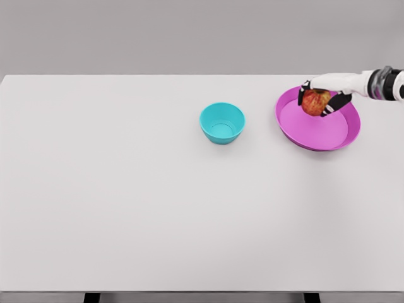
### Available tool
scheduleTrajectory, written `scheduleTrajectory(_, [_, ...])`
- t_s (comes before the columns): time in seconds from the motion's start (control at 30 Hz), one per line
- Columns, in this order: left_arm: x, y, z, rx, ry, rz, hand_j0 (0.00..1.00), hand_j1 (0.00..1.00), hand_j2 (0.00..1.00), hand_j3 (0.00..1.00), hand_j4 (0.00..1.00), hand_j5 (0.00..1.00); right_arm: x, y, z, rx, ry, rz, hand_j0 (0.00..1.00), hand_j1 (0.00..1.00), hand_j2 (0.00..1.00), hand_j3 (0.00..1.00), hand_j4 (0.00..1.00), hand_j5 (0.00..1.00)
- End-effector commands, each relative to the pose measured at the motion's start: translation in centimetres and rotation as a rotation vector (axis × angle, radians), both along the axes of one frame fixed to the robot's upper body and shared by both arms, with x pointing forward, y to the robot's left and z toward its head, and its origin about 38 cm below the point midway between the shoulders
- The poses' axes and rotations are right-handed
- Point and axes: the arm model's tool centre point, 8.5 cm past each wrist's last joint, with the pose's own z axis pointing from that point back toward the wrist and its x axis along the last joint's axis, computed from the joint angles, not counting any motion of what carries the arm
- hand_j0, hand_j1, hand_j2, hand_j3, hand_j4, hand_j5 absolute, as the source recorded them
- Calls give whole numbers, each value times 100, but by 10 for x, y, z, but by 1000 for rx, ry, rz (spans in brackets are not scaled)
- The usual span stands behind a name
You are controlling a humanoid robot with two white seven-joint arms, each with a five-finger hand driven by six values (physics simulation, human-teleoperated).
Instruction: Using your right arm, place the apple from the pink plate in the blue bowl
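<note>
A wide white surface fills most of the view, its near edge running along the bottom of the picture. The near half holds nothing but plain white. Farther back, just right of centre, a blue bowl stands upright with its opening facing up. To its right, near but apart from it, sits a pink plate, round with a raised rim. Over the far part of the plate is the apple, red with yellowish patches. The right hand is wrapped around it: a white arm reaches in from the right edge of the picture, and dark fingers curl around the apple on its left and right, gripping it. Whether the apple touches the plate or is lifted just clear cannot be told. Beyond the surface's far edge stands a plain grey wall.
</note>
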Motion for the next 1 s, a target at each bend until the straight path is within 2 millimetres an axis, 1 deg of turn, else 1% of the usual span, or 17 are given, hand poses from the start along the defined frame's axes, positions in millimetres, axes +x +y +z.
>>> scheduleTrajectory(0.0, [0, 0, 0, 0, 0, 0, 100, 100, 100, 100, 100, 100, 1, 15, 12, 10, -36, 48, 45, 45, 45, 45, 45, 45])
scheduleTrajectory(0.13, [0, 0, 0, 0, 0, 0, 100, 100, 100, 100, 100, 100, -1, 43, 30, 15, -90, 141, 46, 46, 46, 46, 46, 46])
scheduleTrajectory(0.2, [0, 0, 0, 0, -1, 0, 100, 100, 100, 100, 100, 100, -3, 54, 36, 18, -110, 176, 46, 46, 46, 46, 46, 46])
scheduleTrajectory(0.3, [0, 0, 0, 0, -1, 0, 100, 100, 100, 100, 100, 100, -9, 80, 51, 22, -156, 260, 45, 45, 45, 45, 45, 45])
scheduleTrajectory(0.47, [0, 0, 0, 0, 0, 0, 100, 100, 100, 100, 100, 100, -23, 123, 63, 33, -205, 393, 46, 46, 46, 46, 46, 46])
scheduleTrajectory(0.53, [0, 0, 0, 0, -1, 0, 100, 100, 100, 100, 100, 100, -27, 134, 66, 35, -217, 426, 46, 46, 46, 46, 46, 46])
scheduleTrajectory(0.6, [0, 0, 0, 0, -1, 0, 100, 100, 100, 100, 100, 100, -30, 156, 62, 55, -213, 466, 45, 45, 45, 45, 45, 45])
scheduleTrajectory(0.7, [0, 0, 0, 0, -1, 0, 100, 100, 100, 100, 100, 100, -34, 178, 58, 68, -211, 511, 46, 46, 46, 46, 46, 46])
scheduleTrajectory(0.77, [0, 0, 0, 0, -1, 0, 100, 100, 100, 100, 100, 100, -37, 189, 50, 63, -194, 533, 46, 46, 46, 46, 46, 46])
scheduleTrajectory(0.8, [0, 0, 0, 0, -1, 0, 100, 100, 100, 100, 100, 100, -37, 192, 50, 66, -193, 538, 46, 46, 46, 46, 46, 46])
scheduleTrajectory(0.97, [0, 0, 0, 0, -1, 0, 100, 100, 100, 100, 100, 100, -40, 201, 34, 49, -159, 555, 46, 46, 46, 46, 46, 46])
